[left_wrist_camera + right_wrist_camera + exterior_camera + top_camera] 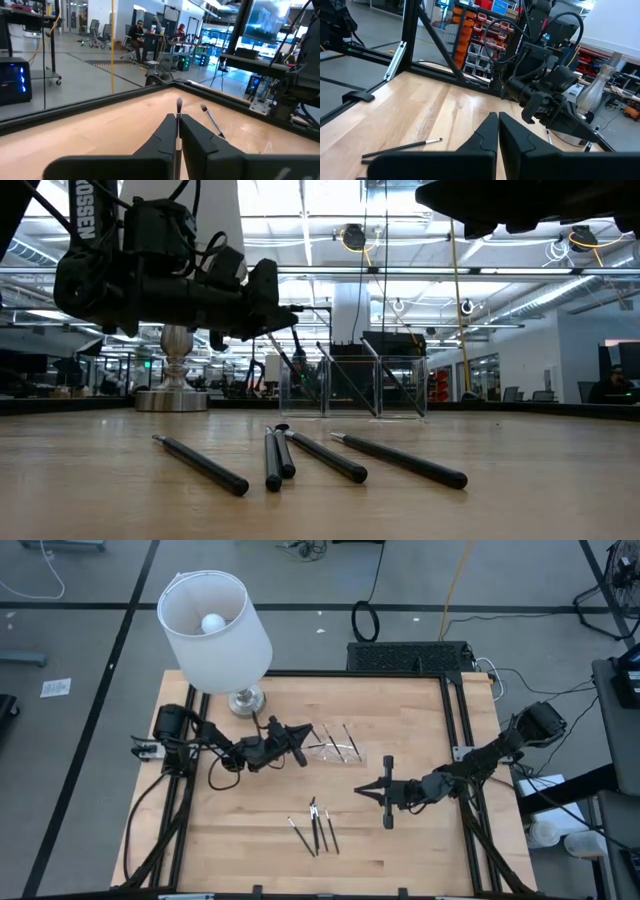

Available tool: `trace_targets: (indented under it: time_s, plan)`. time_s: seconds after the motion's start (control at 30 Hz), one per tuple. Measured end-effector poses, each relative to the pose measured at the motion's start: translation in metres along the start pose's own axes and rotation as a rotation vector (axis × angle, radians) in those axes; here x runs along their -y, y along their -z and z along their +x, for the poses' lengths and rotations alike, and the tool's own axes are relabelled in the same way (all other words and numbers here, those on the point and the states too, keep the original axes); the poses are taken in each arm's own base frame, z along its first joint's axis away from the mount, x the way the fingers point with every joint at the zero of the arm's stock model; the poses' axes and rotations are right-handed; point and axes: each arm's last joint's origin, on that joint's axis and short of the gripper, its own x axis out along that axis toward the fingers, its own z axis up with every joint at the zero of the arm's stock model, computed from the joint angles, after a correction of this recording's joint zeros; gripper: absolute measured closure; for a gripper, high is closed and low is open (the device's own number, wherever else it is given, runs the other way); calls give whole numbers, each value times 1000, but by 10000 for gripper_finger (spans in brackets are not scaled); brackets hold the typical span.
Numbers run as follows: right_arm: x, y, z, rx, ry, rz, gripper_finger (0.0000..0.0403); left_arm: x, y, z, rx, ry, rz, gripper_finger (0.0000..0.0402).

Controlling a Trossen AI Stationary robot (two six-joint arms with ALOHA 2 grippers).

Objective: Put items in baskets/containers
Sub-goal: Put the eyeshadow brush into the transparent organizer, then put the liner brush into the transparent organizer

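This is a robotics lab in a large open-plan workspace. A wooden table (250, 840) in a black metal frame (455, 740) stands on a grey floor with loose cables (365, 620). Beyond it are desks with monitors (267, 20), office chairs (92, 27), seated people (137, 35), parts bins (472, 52) and ceiling strip lights (400, 225).

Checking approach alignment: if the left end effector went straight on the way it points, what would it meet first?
Probably the clear tray, just ahead of the left end effector, which is shut on a dark stick. Whether it would hit the wall or clear the rim is unclear.
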Motion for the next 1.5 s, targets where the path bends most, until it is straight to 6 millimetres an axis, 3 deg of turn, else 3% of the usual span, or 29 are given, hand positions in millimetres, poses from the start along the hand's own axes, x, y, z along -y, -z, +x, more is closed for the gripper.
trace_targets:
  time_s: [0.27, 0.53, 0.87, 1.33, 1.5]
  plan:
    - [0, 0, 0, 5, 0, 0, 402, 0, 4, -1, -27, -37, -9, 394]
    - [0, 0, 0, 4, 2, -20, 402, -4, 6, 1, -47, -59, -3, 348]
    - [0, 0, 0, 4, 2, 8, 402, -2, 4, 0, -45, -49, 2, 340]
    - [0, 0, 0, -2, 1, 3, 402, 8, -25, -5, 40, -14, 85, 339]
    - [0, 0, 0, -4, -1, 30, 403, 24, -52, -26, 108, 20, 212, 339]
